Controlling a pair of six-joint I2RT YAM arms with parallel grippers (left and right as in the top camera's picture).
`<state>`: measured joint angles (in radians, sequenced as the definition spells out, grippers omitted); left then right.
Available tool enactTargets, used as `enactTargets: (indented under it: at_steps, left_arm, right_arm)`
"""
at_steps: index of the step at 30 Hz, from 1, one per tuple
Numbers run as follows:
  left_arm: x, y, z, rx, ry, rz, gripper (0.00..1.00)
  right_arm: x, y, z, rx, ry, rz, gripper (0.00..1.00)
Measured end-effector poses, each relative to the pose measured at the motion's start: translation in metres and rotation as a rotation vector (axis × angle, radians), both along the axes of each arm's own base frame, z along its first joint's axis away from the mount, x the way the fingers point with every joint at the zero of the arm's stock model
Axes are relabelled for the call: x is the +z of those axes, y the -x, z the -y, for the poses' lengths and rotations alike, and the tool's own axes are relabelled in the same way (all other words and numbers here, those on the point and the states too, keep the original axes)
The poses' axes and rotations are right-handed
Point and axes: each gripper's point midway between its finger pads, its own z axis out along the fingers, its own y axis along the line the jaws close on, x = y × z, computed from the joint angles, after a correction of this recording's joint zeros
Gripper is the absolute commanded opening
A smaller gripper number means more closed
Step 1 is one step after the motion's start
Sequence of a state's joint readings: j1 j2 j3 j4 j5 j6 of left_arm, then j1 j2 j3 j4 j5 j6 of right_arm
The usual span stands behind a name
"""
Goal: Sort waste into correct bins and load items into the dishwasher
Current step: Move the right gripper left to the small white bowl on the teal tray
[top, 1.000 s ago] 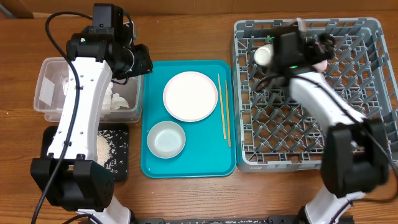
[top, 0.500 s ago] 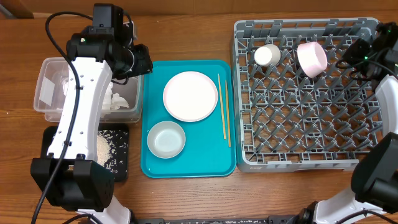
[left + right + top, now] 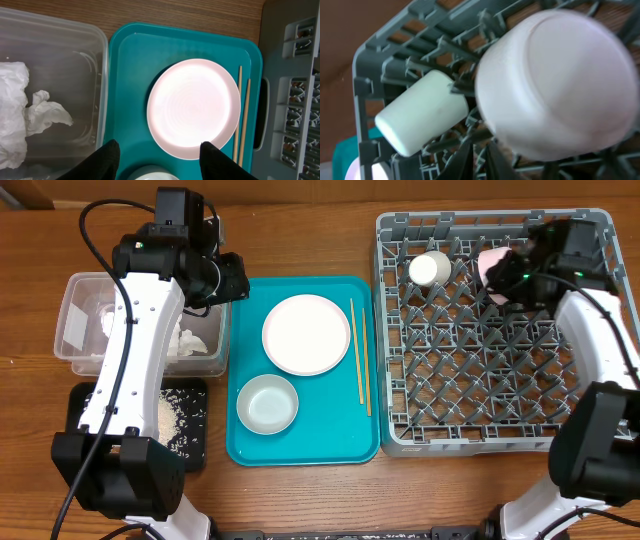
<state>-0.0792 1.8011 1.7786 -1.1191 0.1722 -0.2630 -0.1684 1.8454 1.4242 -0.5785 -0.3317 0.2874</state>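
Note:
The pink bowl (image 3: pixel 493 264) lies on its side among the pegs at the back of the dishwasher (image 3: pixel 480 380), with the cream cup (image 3: pixel 430 268) to its left. My right gripper (image 3: pixel 516 273) hovers right at the bowl, its fingers nearly together and holding nothing. In the right wrist view the bowl (image 3: pixel 560 85) and cup (image 3: pixel 420 117) fill the frame above the right gripper (image 3: pixel 481 160). My left gripper (image 3: pixel 160 159) hangs open above the plate (image 3: pixel 194 107). The chopsticks (image 3: pixel 240 120) lie right of the plate. The napkin (image 3: pixel 20 115) sits in the clear tub (image 3: pixel 75 60).
The teal tray (image 3: pixel 305 445) holds the plate (image 3: pixel 306 333), the grey-blue bowl (image 3: pixel 268 402) and the chopsticks (image 3: pixel 358 355). The clear tub (image 3: pixel 80 290) stands left of it. The black tray (image 3: pixel 195 452) with rice (image 3: pixel 172 418) sits at the front left.
The right arm left the pink bowl in the rack, swung out to the right edge, then came back beside the bowl with its jaws closed. The left arm barely moved.

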Motion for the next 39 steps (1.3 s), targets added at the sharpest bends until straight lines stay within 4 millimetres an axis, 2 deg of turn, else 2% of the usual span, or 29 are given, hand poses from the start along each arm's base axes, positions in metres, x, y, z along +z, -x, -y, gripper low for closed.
enactTargets:
  at_steps: [6, 9, 12, 13, 14, 16, 19, 22, 26, 30, 35, 39]
  left_arm:
    - [0.000, 0.000, 0.000, 0.000, 0.000, 0.000, 0.54]
    - [-0.001, 0.001, 0.000, 0.000, 0.000, -0.004, 0.54]
    - [-0.002, 0.003, 0.000, 0.000, -0.001, -0.013, 0.54]
    - [-0.002, 0.003, 0.000, 0.000, -0.001, -0.013, 0.54]
    - [-0.002, 0.003, 0.000, 0.000, -0.001, -0.014, 0.54]
    - [-0.002, 0.003, 0.000, 0.000, -0.001, -0.014, 0.53]
    - [-0.002, 0.002, 0.000, 0.000, -0.001, -0.009, 0.53]
    - [-0.001, -0.001, 0.000, 0.000, 0.000, 0.003, 0.54]
    - [0.000, -0.001, 0.000, 0.000, 0.000, 0.006, 0.54]
    - [0.000, -0.002, 0.000, 0.000, 0.000, 0.006, 0.54]
    - [0.000, -0.002, 0.000, 0.000, 0.001, 0.009, 0.54]
    - [0.000, -0.003, 0.000, 0.000, 0.001, 0.012, 0.54]
  right_arm:
    - [-0.001, 0.001, -0.034, 0.071, -0.001, -0.005, 0.13]
    - [0.005, -0.003, -0.030, 0.063, 0.004, 0.009, 0.10]
    - [0.026, -0.020, -0.002, -0.001, 0.042, 0.081, 0.09]
    - [0.040, -0.030, 0.020, -0.056, 0.074, 0.131, 0.09]
    - [0.044, -0.032, 0.028, -0.076, 0.083, 0.143, 0.09]
    - [0.051, -0.034, 0.057, -0.146, 0.114, 0.164, 0.09]
    - [0.046, -0.027, 0.091, -0.232, 0.137, 0.137, 0.10]
    - [0.035, -0.025, 0.103, -0.263, 0.148, 0.108, 0.10]
    - [0.004, -0.023, 0.092, -0.240, 0.134, 0.030, 0.10]
    - [-0.024, -0.015, 0.065, -0.177, 0.095, -0.058, 0.10]
    - [-0.029, -0.006, 0.026, -0.076, 0.022, -0.105, 0.15]
    - [-0.021, 0.003, 0.010, -0.033, 0.014, -0.125, 0.16]
